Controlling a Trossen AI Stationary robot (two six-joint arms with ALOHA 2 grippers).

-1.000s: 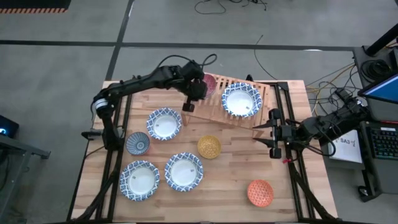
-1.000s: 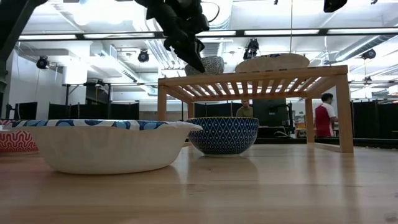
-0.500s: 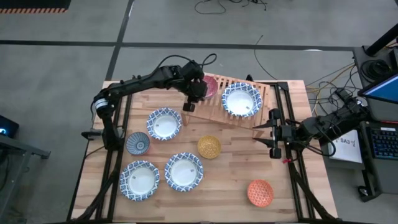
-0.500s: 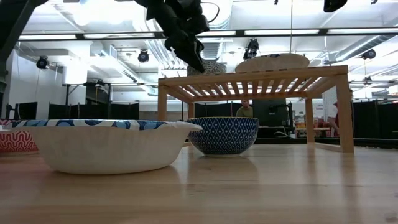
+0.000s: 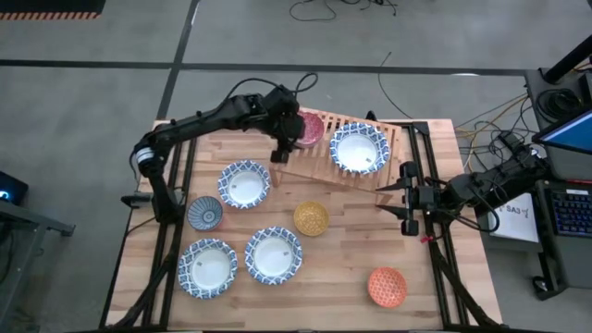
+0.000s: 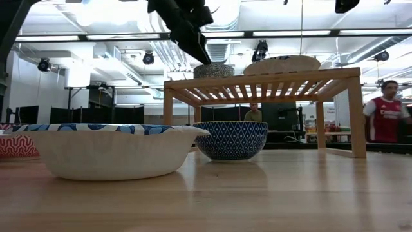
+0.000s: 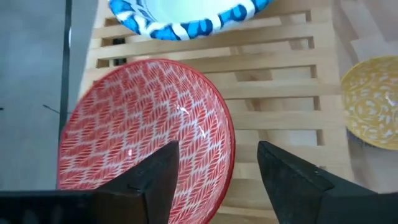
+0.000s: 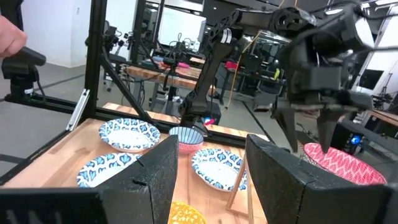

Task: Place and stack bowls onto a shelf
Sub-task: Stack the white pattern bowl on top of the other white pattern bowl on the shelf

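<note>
bowls are the job here, and two are sitting on the shelf [image 5: 342,153] near the far edge of the desk [image 5: 342,277]: the red bowl [image 5: 309,128] at its left end and a wide blue-and-white bowl [image 5: 359,149] beside it. half a second ago the left gripper [image 5: 286,141] was low against the red bowl; now it is lifting up and back toward the far left, and the bowl is resting flat on the slats. its jaws are standing wide apart and empty above the bowl's rim, so the release is looking complete. the right gripper [image 5: 404,199] is waiting over the right part of the desk, jaws spread and empty.

six bowls are waiting on the desk: three wide blue-and-white ones [image 5: 244,183] in the left half, a small blue bowl [image 5: 204,213] by the left edge, a yellow bowl [image 5: 312,218] mid-desk, and an orange bowl [image 5: 387,286] near the front right corner. the next reach is probably going for one of these.
</note>
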